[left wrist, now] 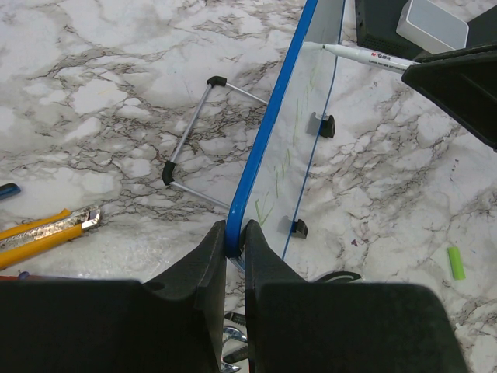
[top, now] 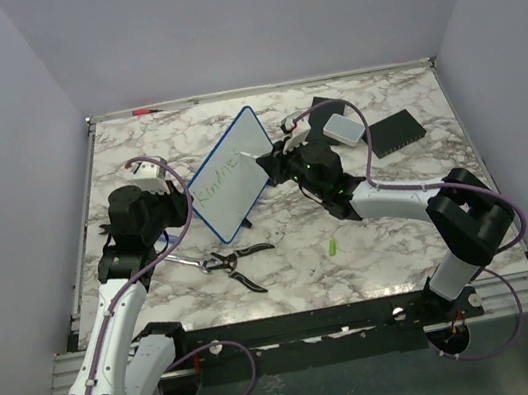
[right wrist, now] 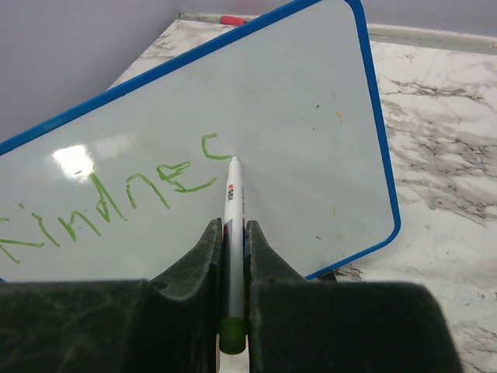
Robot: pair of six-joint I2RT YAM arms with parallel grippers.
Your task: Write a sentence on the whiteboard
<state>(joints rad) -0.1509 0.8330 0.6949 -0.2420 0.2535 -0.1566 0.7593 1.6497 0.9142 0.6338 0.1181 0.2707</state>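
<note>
The whiteboard (top: pixel 230 175), blue-framed, stands tilted up off the marble table. My left gripper (left wrist: pixel 234 233) is shut on its blue frame (left wrist: pixel 272 132), seen from above at the board's left side (top: pixel 187 220). My right gripper (right wrist: pixel 231 225) is shut on a white marker (right wrist: pixel 232 202) with a green end, and the marker's tip touches the board face (right wrist: pixel 295 116). The sentence (right wrist: pixel 116 194) in green reads "Kindne" plus a fresh curved stroke by the tip. In the top view the right gripper (top: pixel 273 160) sits at the board's right side.
Black-handled pliers (top: pixel 234 261) and a green cap (top: pixel 333 246) lie in front of the board. Black flat pads (top: pixel 395 132) and a white box (top: pixel 343 127) sit at the back right. A wire stand (left wrist: pixel 194 132) and a yellow-handled tool (left wrist: pixel 39 237) lie left of the board.
</note>
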